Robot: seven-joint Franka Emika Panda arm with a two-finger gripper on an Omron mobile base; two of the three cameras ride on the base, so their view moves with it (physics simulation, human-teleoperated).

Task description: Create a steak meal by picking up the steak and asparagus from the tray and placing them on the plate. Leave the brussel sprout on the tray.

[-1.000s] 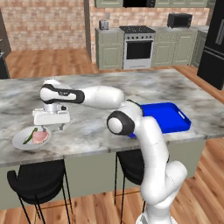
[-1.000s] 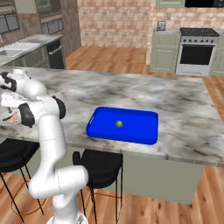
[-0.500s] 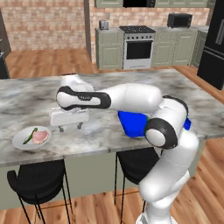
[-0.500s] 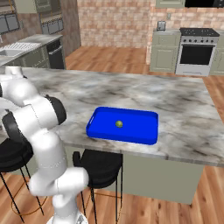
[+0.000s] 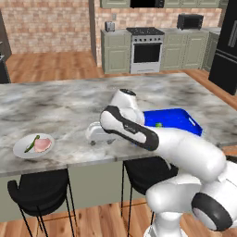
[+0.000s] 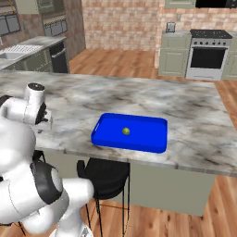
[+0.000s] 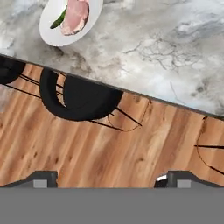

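The gripper (image 5: 98,134), spread and empty, hangs well apart from the plate (image 5: 21,149) holding steak (image 5: 42,145) and asparagus (image 5: 32,143).

No legible text anywhere — no labels, brand marks, numbers or signs can be read in any of the three views. Surfaces checked: the blue tray (image 6: 132,134) is plain, the white plate (image 5: 21,149) bears no print, the marble counter (image 5: 60,111) shows veining only. The stove (image 5: 146,50) and the microwave (image 5: 190,21) at the back wall are too small and blurred for any panel markings to be made out — same for the dark fridge (image 5: 227,46). The robot's white arm (image 5: 176,148) carries no legible lettering or logo.
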